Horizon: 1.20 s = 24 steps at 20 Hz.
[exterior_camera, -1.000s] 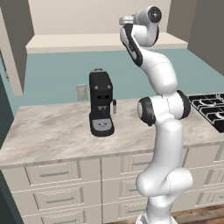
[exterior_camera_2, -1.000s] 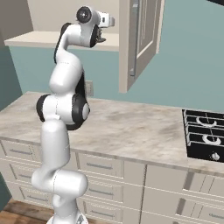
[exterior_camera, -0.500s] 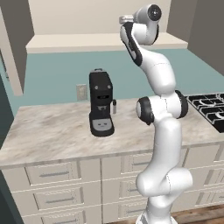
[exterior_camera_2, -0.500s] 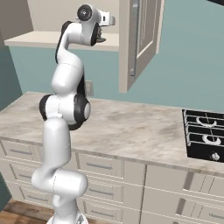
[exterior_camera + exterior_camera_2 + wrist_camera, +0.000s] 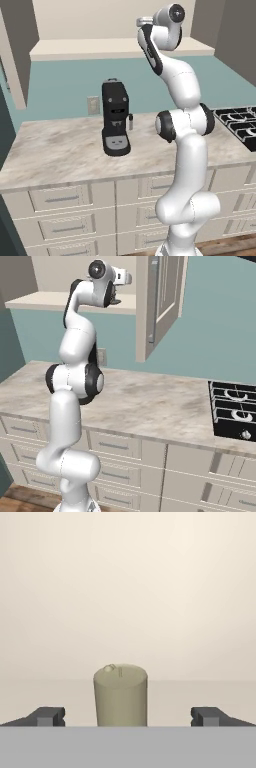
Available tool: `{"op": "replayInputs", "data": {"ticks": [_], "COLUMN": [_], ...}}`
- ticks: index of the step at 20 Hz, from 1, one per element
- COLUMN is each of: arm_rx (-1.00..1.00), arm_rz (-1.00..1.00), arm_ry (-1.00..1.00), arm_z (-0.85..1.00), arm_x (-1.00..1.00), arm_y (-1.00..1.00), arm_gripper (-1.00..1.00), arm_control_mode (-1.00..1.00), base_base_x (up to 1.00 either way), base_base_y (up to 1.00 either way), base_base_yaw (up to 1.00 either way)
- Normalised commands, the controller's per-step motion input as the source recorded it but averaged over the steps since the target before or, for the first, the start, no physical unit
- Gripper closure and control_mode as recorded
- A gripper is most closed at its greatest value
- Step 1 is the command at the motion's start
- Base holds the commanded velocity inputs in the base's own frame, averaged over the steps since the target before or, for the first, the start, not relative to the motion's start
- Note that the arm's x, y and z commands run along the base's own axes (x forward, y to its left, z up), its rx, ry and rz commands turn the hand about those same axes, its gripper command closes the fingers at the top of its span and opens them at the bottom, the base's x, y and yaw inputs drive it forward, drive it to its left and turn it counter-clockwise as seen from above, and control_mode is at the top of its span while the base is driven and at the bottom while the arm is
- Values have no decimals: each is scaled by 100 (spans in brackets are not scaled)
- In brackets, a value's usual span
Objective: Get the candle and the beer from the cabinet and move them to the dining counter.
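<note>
In my hand view the thick beige pillar candle (image 5: pixel 120 694) stands upright on the pale shelf floor of the beige upper wall cabinet (image 5: pixel 115 46), seen from just above its flat top with the tiny wick. It sits between the two dark finger tips of the two-finger gripper (image 5: pixel 128 716), with a clear gap on each side, so I read the pincer as released and spread wide, touching nothing. I cannot see the candle's holder from here.

From the base cameras I see the white arm reaching up with its hand at the cabinet's open front, level with the light shelf. The panelled cabinet door (image 5: pixel 159 303) hangs open to the right of the hand. Below, a black coffee machine (image 5: pixel 115 118) stands on the narrow marbled worktop (image 5: pixel 60 150) over cream drawers, and a black gas hob (image 5: pixel 234 411) is set in at the worktop's right end.
</note>
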Motion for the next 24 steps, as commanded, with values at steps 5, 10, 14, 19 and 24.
{"op": "replayInputs", "data": {"ticks": [5,10,14,19,24], "arm_rx": [0,0,0,0,0], "arm_rz": [0,0,0,0,0], "arm_ry": [0,0,0,0,0], "arm_z": [0,0,0,0,0], "arm_x": [0,0,0,0,0], "arm_y": [0,0,0,0,0], "arm_gripper": [100,100,100,100,100], "arm_control_mode": [-100,-100,-100,-100,-100], "base_base_x": [0,0,0,0,0], "base_base_y": [0,0,0,0,0], "base_base_yaw": [0,0,0,0,0]}}
